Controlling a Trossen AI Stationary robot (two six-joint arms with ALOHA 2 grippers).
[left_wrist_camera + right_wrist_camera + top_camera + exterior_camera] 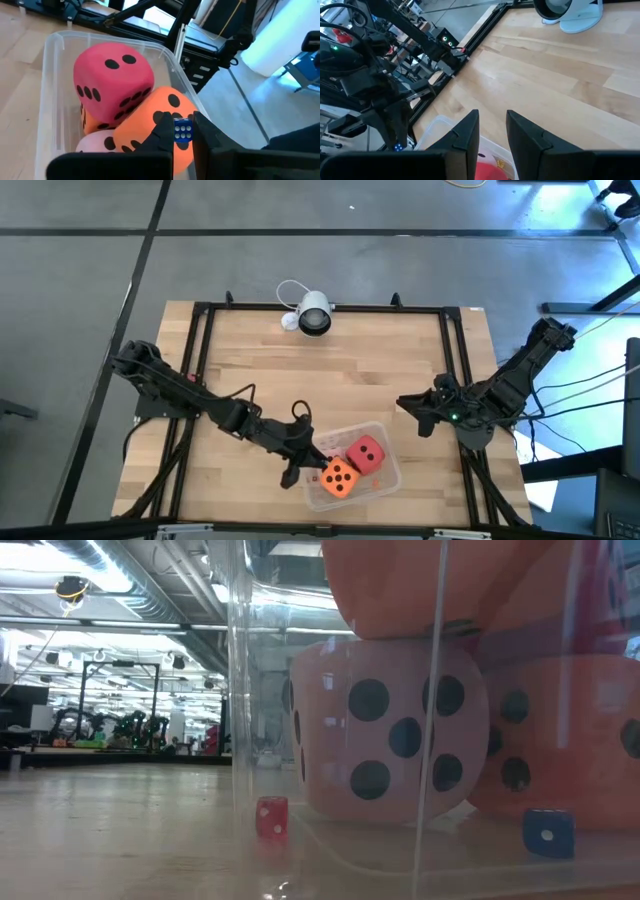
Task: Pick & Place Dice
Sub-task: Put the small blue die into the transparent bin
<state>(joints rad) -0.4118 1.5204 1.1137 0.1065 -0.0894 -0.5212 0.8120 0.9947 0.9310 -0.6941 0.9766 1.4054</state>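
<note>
**Small blue die being carried over the tub**

A small blue cube die with white pips point(183, 132) is sitting pinched between the fingers of the left gripper point(181, 134), which is hovering just over the near edge of the clear rectangular plastic tub point(390, 472). Inside the tub, a big red foam die with dark pips point(112, 80) is resting on top of a big orange foam die point(155, 120), and a pale pink foam die point(97, 144) is peeking out beneath them. In the low view, another small blue die point(548, 831) is lying on the tub floor in front of the big dice, and a small red die point(271, 816) is sitting at the tub's corner; whether inside or just outside the wall I cannot tell.

To do this step well, I judge the left gripper should be moving further in over the tub before letting go, aiming for the gap beside the foam dice; dropped onto the orange die's rounded top, the little cube may be bouncing out over the low wall.

The right gripper point(492, 132) is waiting over the wooden surface point(360, 370) to the tub's right, its fingers parted and holding nothing. A white round camera on a stand point(313, 313) is sitting at the surface's far edge, well apart from the tub and obstructing nothing.
</note>
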